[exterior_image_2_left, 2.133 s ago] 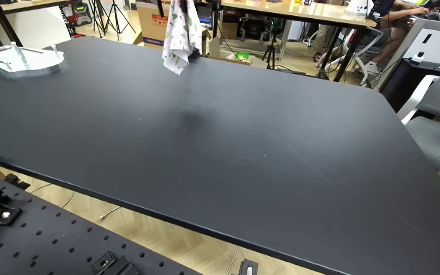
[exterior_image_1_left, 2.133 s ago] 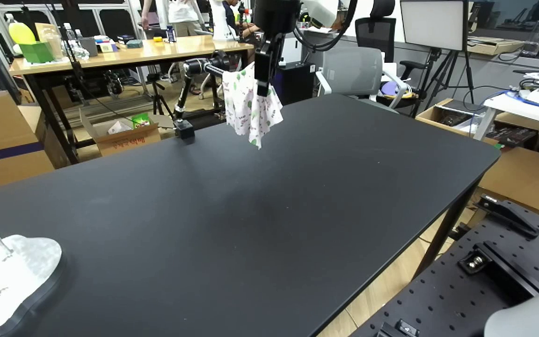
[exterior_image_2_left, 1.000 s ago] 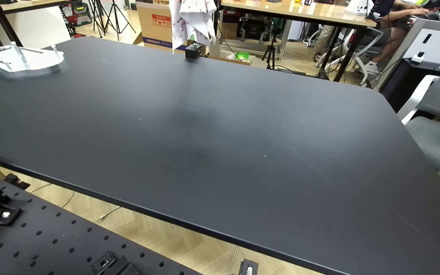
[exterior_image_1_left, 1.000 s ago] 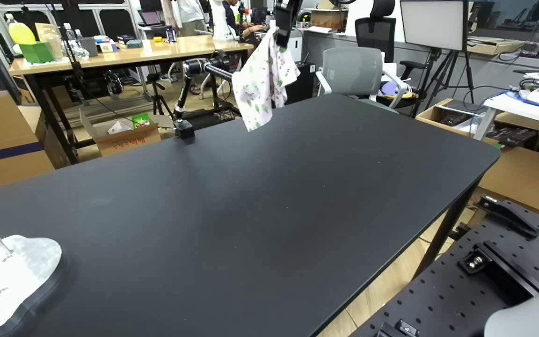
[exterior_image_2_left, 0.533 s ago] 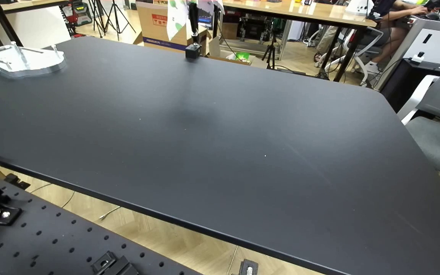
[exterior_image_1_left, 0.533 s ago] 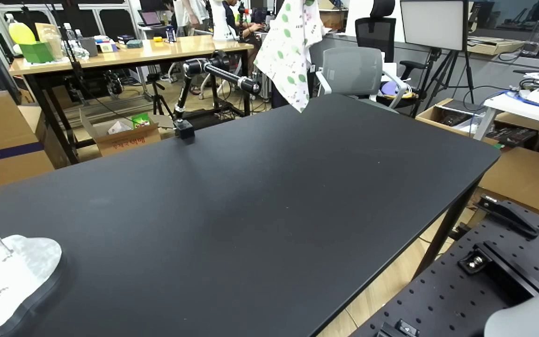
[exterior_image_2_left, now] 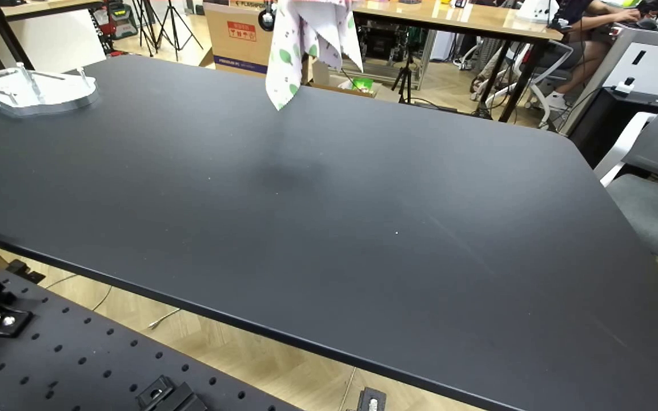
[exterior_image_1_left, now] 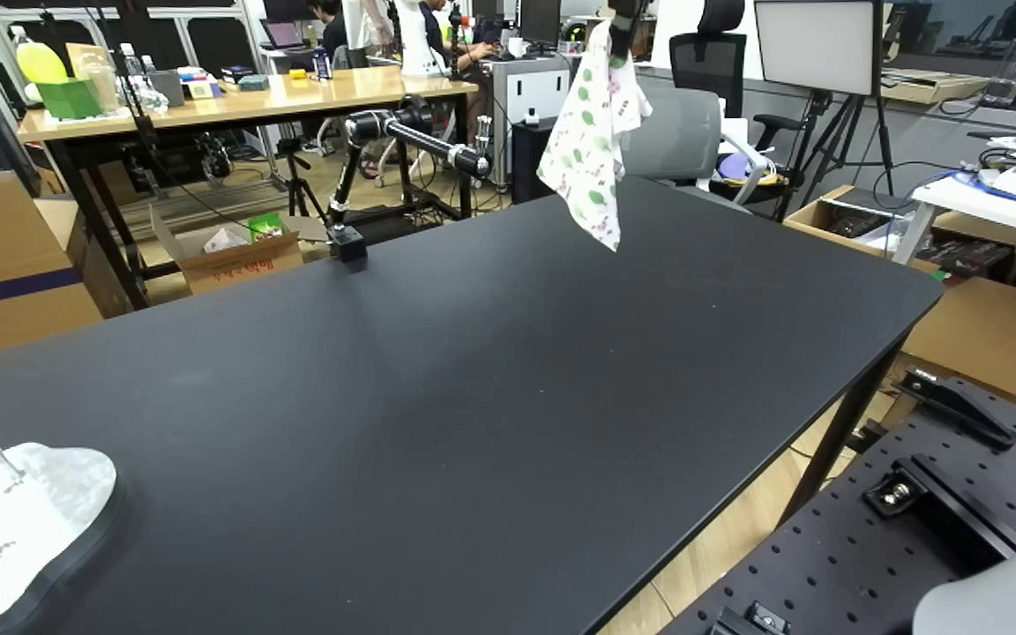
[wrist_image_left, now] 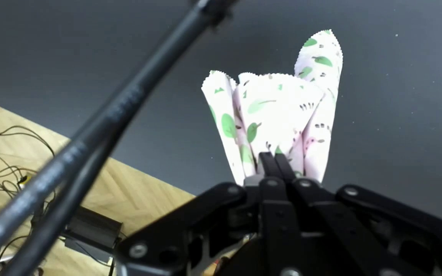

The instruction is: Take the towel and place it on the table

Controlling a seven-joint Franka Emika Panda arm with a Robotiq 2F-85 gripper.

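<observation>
Op: Status?
Eng: Carry phase, I'd say; placing not done. Your gripper is clamped on the towel, at 1 o'clock from centre in an exterior view. It hangs over the table, lowest corner apparently clear of the surface.
Op: Next?
Eng: You lower straight down, let it pile up, then let go and back off upward. Keep away from the edge: floor shows at 8 o'clock in the wrist view.
Op: Labels?
Eng: Your 11 o'clock carton in an exterior view looks to read "PREMIUM PC"; its red label is too small. Your 9-to-10 o'clock parcel box in an exterior view: red Korean lettering, probably 우체국택배. Towel: leaf print, no brand visible.
</observation>
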